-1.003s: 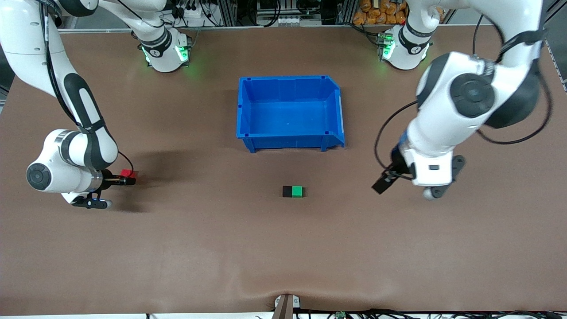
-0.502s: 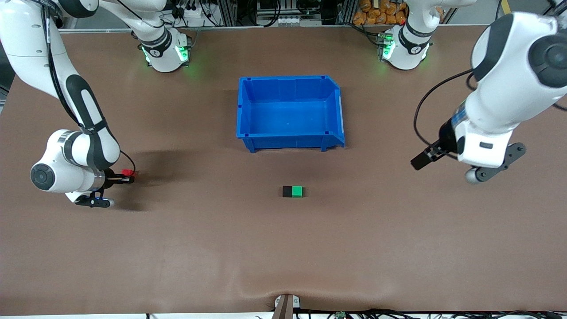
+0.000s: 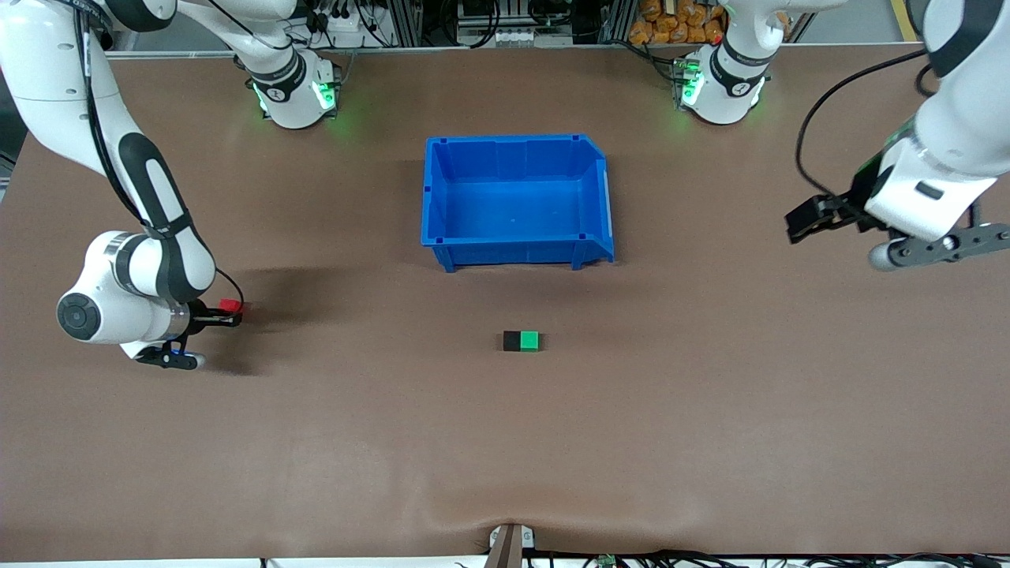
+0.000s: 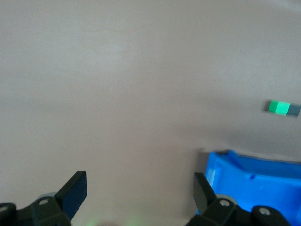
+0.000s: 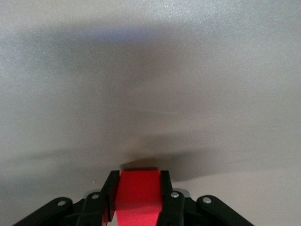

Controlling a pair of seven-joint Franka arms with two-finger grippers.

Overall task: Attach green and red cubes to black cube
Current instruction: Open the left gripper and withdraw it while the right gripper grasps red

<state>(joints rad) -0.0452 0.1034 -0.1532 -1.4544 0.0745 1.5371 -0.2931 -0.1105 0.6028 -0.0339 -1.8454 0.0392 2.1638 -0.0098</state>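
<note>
Right gripper clamped on red cube; left gripper empty, fingers spread wide.

Red cube sits pinched between the right fingers at the right arm's end of the table; can't tell if it's off the surface. Green cube and black cube lie touching side by side mid-table, nearer the front camera than the blue bin, green toward the left arm's end. Left gripper hangs up in the air over bare table at the left arm's end, well apart from the cubes; its wrist view shows the green/black pair and a corner of the bin.
</note>
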